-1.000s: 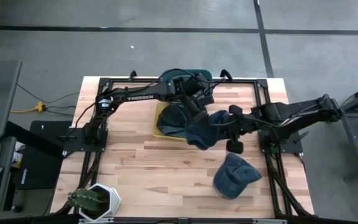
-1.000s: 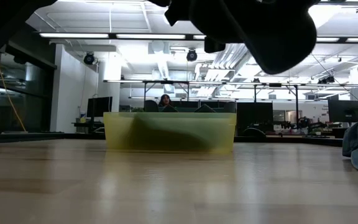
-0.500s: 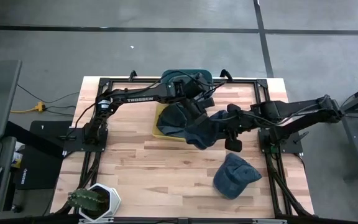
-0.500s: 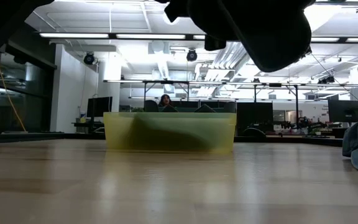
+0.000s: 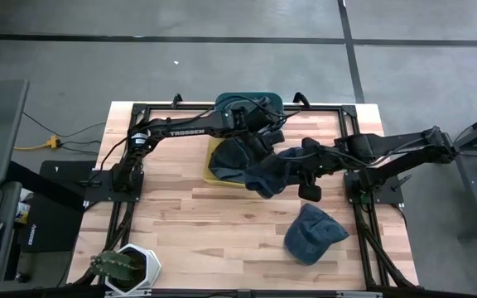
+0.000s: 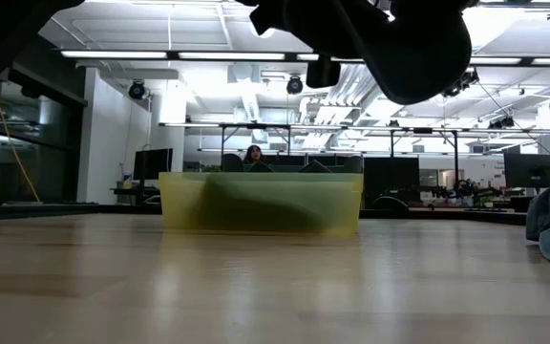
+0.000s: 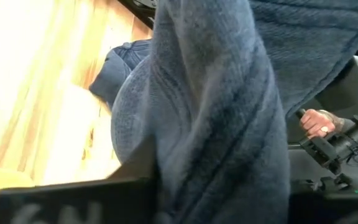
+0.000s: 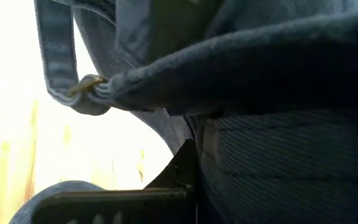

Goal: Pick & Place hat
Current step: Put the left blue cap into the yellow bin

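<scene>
Blue cloth hat (image 5: 265, 175) up in the air over the middle of the wood table (image 5: 205, 223), hanging just past the near side of the yellow bin (image 5: 210, 170). Pinched tight in the closed right gripper (image 5: 295, 168), with the cloth bunched up right against it in the right wrist view. Met from the other side by the left gripper (image 5: 259, 153), reaching out over the bin and pressed up close to the same hat. Cannot tell if the left one has hold of it yet or is only touching. Looks like a pass from one arm to the other, or a two-arm carry. So, about halfway: picked up, yes; put down, not yet. Already one more blue hat (image 5: 232, 156) lying inside the bin, so probably the right spot for this one too. One last hat (image 5: 313, 234) flat on the table, nearer the front and to the right, well apart from the arms, not picked up yet. Seen from the low view, plenty of open air between the hanging hat and the top of the bin wall (image 6: 261, 203). Only a short way to go, back over the rim. Watch the rim for a dragging brim. Black frame rails (image 5: 321, 106) at the far edge and a cactus pot (image 5: 110, 265) at the front left corner, both well out of the way.
</scene>
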Robot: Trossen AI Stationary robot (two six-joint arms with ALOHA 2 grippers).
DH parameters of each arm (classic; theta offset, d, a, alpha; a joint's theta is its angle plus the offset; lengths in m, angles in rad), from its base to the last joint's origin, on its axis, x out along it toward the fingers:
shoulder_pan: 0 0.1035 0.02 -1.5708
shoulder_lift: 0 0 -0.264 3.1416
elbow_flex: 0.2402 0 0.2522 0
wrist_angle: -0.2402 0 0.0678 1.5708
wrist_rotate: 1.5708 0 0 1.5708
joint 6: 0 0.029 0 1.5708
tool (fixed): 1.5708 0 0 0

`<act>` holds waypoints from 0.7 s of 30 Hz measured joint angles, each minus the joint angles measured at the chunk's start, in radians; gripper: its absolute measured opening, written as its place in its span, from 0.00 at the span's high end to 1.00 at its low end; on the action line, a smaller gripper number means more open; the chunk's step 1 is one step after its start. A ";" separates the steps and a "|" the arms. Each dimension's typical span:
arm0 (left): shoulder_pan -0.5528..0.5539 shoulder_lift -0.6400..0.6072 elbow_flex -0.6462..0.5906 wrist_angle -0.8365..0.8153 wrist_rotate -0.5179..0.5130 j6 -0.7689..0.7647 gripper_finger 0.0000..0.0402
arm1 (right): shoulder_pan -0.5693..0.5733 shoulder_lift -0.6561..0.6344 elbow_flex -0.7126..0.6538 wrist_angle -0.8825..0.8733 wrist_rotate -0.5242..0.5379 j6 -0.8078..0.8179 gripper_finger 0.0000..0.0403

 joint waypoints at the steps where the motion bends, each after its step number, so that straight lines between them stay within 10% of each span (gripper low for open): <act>1: 0.000 0.000 0.000 0.000 -0.002 0.010 0.81 | 0.000 0.000 0.001 0.001 0.000 0.000 0.99; 5: 0.000 0.000 0.000 -0.001 -0.001 0.033 0.97 | 0.000 -0.001 0.001 0.006 -0.005 0.000 0.99; 21: 0.019 0.000 -0.001 -0.022 -0.056 0.067 1.00 | -0.001 0.000 0.001 0.009 0.015 0.031 0.81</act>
